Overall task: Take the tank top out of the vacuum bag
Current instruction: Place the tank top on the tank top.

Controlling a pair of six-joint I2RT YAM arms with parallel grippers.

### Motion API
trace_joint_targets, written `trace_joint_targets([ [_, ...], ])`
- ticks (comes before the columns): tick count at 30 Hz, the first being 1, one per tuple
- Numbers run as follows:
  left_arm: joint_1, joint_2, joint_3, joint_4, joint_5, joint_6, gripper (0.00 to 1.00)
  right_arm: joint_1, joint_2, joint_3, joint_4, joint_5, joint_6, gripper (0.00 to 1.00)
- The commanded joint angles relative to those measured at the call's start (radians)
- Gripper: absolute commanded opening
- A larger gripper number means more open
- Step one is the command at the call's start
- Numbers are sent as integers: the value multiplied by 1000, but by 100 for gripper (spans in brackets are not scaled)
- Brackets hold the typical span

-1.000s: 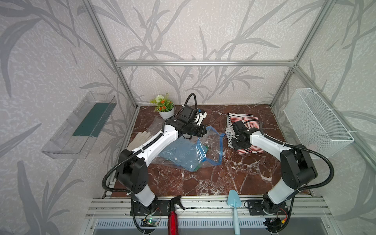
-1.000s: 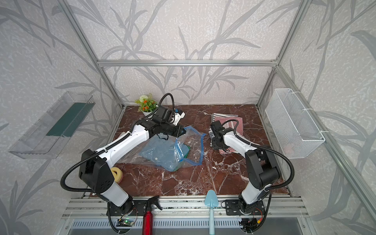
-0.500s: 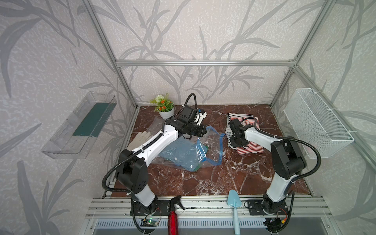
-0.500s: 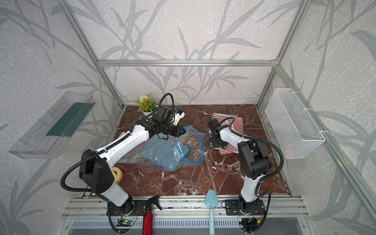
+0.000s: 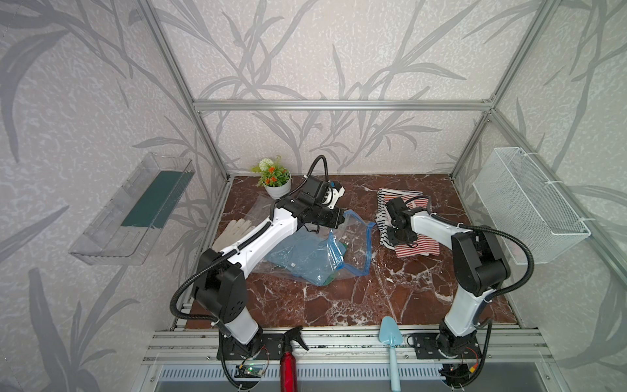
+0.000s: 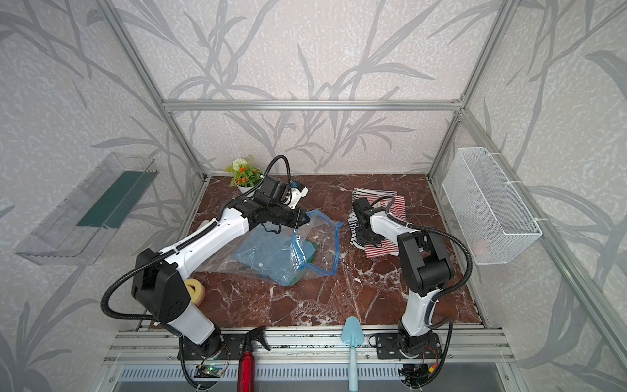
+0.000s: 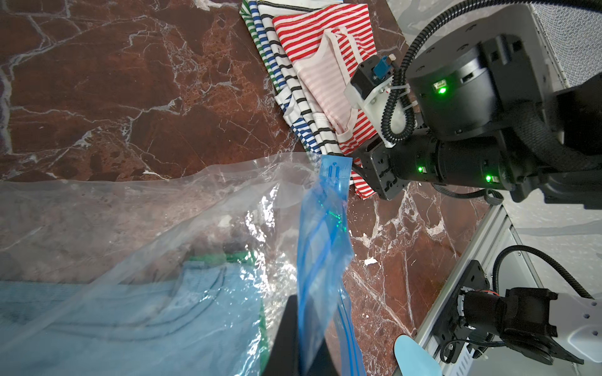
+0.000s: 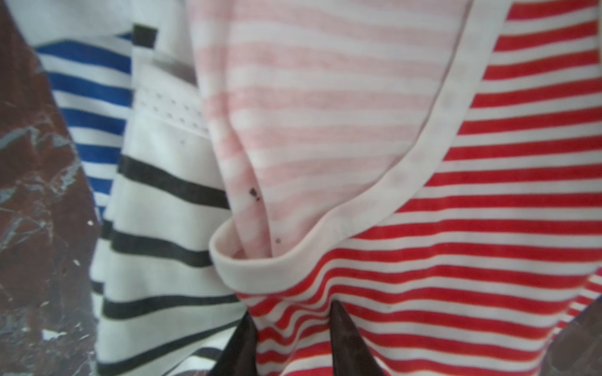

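Observation:
The clear vacuum bag (image 5: 305, 261) (image 6: 271, 258) (image 7: 130, 221) lies crumpled mid-table with its mouth gaping. Inside it lie a light-blue garment (image 7: 130, 309) and a green one (image 7: 221, 258). My left gripper (image 5: 340, 220) (image 6: 305, 219) (image 7: 304, 345) is shut on the bag's blue zip strip (image 7: 325, 228) and holds that edge raised. To the right, a red-striped tank top (image 5: 420, 246) (image 6: 383, 250) (image 8: 488, 195) tops a pile of striped tops outside the bag. My right gripper (image 5: 402, 236) (image 6: 365, 239) (image 8: 293, 309) presses down on it, with a fold of red-striped cloth bunched between its narrowed jaws.
Black-striped (image 8: 163, 211) and blue-striped (image 8: 91, 84) tops lie under the red one. A potted plant (image 5: 276, 180) stands at the back and white gloves (image 5: 234, 230) lie at the left. A yellow tape roll (image 6: 195, 288), red spray bottle (image 5: 288, 363) and blue trowel (image 5: 390, 339) sit near the front rail. A wire basket (image 5: 529, 210) hangs on the right wall.
My right arm's elbow has shifted while its gripper stayed over the striped pile, and its jaws have narrowed onto the red-striped cloth. The left arm and bag have not moved.

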Motion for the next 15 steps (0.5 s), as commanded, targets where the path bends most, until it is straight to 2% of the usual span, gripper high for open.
trace_joint_targets([
  [1, 4, -17, 2, -9, -8, 13, 0, -11, 13, 18, -11, -16, -15, 16],
  [4, 3, -17, 4, -10, -8, 13, 0, -17, 10, 27, -17, -24, -21, 1],
  [15, 2, -25, 4, -9, -5, 12, 0, -23, -58, 47, -63, -71, -32, 0],
])
